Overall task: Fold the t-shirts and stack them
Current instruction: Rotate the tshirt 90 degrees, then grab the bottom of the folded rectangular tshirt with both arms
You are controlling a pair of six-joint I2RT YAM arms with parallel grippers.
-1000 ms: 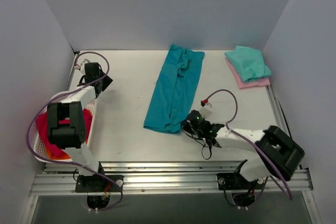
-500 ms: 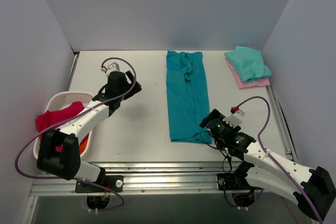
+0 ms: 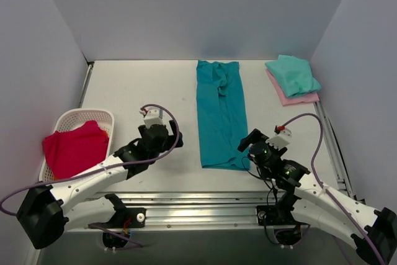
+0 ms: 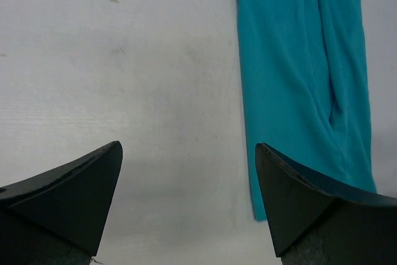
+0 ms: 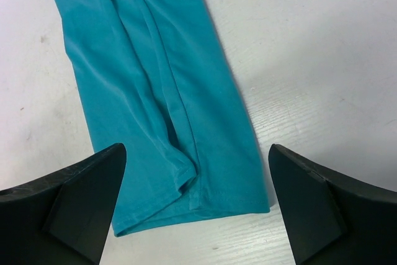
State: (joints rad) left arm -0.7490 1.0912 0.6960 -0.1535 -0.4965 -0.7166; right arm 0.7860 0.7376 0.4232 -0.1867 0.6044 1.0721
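The teal-blue t-shirt (image 3: 220,113) lies folded into a long narrow strip running from the back of the table to the front. Its near hem (image 5: 186,206) sits flat just ahead of my right gripper (image 5: 197,147), which is open and holds nothing. My right gripper (image 3: 248,142) hovers at the strip's near right corner. My left gripper (image 3: 173,142) is open and empty over bare table, left of the strip's near end (image 4: 298,60). The mint-green t-shirt (image 3: 293,74) rests folded on top of the pale pink one (image 3: 294,97) at the back right.
A white lattice basket (image 3: 68,116) holding red cloth (image 3: 77,148) stands at the left edge. Grey walls close in the left, back and right sides. An aluminium rail (image 3: 198,212) with the arm bases runs along the near edge.
The teal shirt was pulled straight and the right gripper let go of its near hem. The left arm swung from the basket side to near centre, its jaws opening.
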